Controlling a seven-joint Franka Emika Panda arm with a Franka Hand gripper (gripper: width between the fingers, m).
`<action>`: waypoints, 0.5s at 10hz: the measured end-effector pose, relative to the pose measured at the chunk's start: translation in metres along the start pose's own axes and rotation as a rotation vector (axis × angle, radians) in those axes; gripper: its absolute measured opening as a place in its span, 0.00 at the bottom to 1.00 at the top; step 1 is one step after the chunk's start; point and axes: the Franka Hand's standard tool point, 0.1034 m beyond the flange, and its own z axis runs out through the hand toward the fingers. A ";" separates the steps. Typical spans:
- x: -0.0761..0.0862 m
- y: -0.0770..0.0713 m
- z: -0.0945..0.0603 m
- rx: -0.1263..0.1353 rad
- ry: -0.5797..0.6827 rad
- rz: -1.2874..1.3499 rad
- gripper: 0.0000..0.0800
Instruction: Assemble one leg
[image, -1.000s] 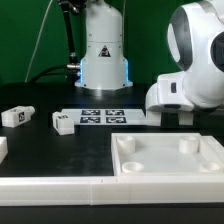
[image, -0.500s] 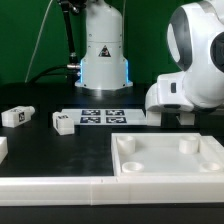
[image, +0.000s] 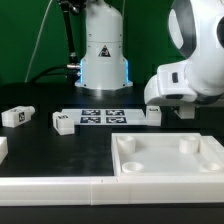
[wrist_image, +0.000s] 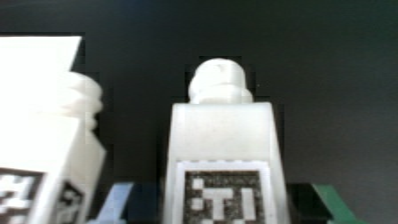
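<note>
Thin flat white marker board (image: 100, 116) lies mid-table, in front of the white robot base (image: 103, 55). Toward ext. view's left of it: two small white plastic rectangular blocks, one just beside the board (image: 63, 122), the other further left (image: 17, 115). Small white plastic rectangular leg (image: 153, 110) sits at the board's ext.-view-right end, below the arm. Large white square plastic panel (image: 165, 155) lies nearer cam, on the ext. view's right. Wrist view: leg (wrist_image: 226, 150) w/ a neighbour block (wrist_image: 45, 130) beside it, not touching.
</note>
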 end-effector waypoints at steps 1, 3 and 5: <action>-0.008 0.003 -0.010 -0.003 -0.003 0.000 0.36; -0.017 0.006 -0.027 -0.004 0.013 0.005 0.36; -0.015 0.004 -0.026 0.000 0.027 0.004 0.36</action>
